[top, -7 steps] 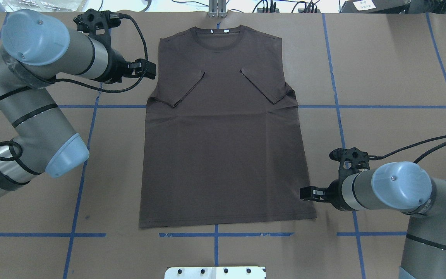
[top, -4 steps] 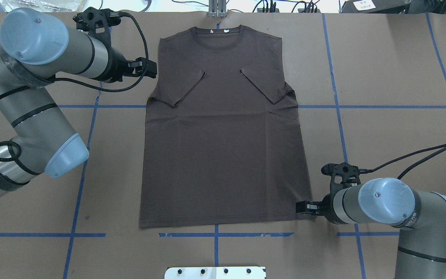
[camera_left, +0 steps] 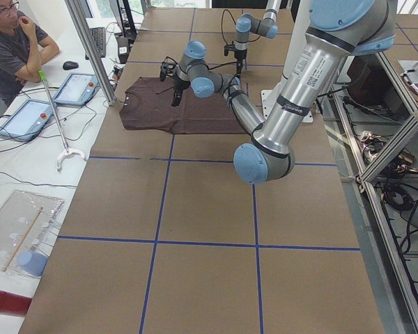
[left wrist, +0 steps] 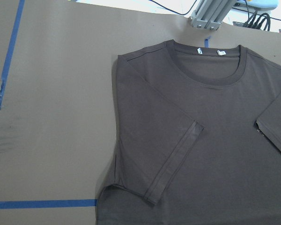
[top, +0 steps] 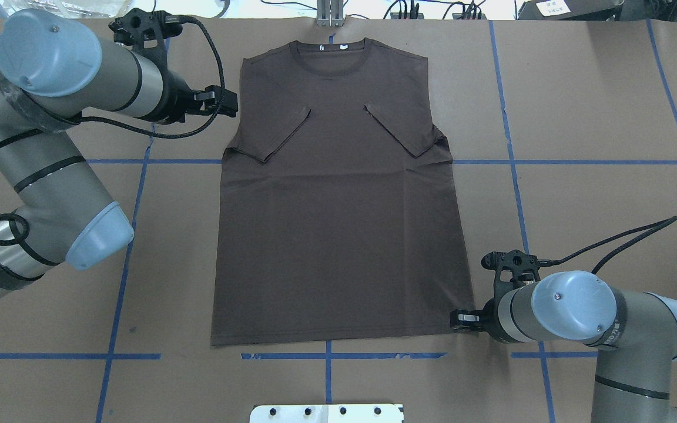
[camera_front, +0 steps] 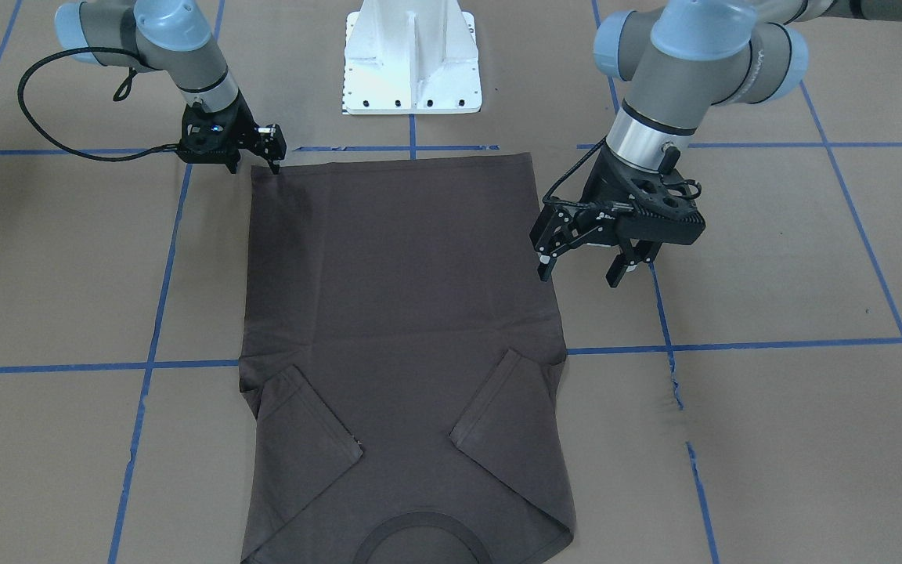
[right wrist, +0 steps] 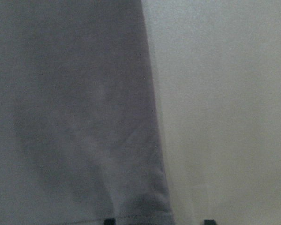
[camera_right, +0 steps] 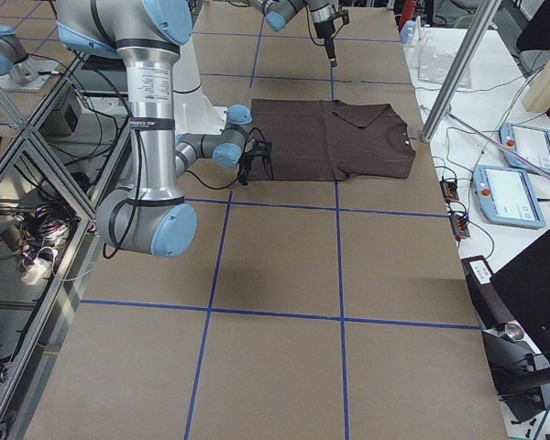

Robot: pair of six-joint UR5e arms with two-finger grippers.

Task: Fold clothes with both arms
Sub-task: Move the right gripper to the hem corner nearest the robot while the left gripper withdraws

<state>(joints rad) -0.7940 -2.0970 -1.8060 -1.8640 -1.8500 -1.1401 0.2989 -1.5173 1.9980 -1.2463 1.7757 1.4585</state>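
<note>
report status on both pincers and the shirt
Left pincer open, hovering beside the T-shirt edge. Right pincer open, low at its hem corner. T-shirt flat, sleeves folded in. Nothing seen in the way.

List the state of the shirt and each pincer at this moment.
T-shirt: flat on the table, both sleeves folded inward, body not yet folded.
Left pincer: open, raised beside the shirt's side edge, holding nothing.
Right pincer: open, low at the hem corner, fingertips straddling the side edge.
</note>
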